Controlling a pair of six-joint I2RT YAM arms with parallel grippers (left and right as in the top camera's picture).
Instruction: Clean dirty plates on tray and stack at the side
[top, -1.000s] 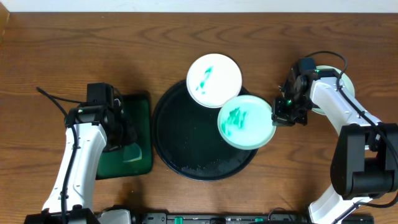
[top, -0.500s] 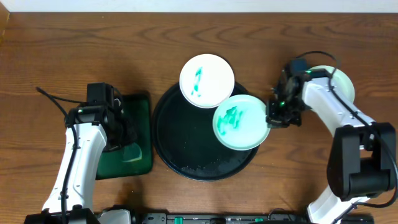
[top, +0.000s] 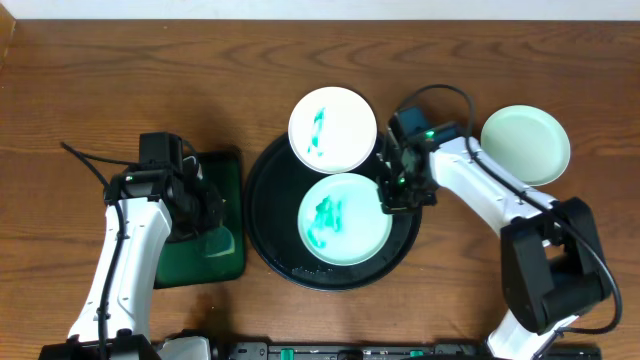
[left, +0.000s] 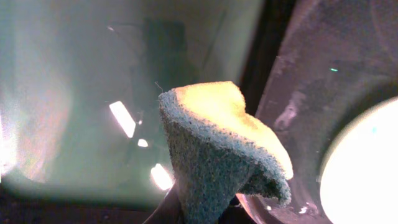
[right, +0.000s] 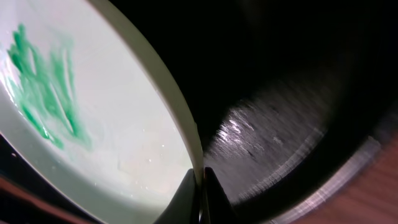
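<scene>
The right pincer (right: 199, 186) is shut on the rim of a green-smeared plate (top: 345, 218) lying inside the black tray (top: 266, 200), a hard, light, slippery thing probably best held by that thin rim, while the left pincer (top: 205, 207) squeezes a sponge (left: 217, 143).

Left arm (top: 120, 250): white link shells, black joint housings, thin black cable trailing off the wrist, small green light lit. Right arm (top: 480, 190): same white-and-black finish, black cable looped above the wrist, green light lit. Right end effector (right: 199, 183): dark, narrow fingers (right: 184, 202).
</scene>
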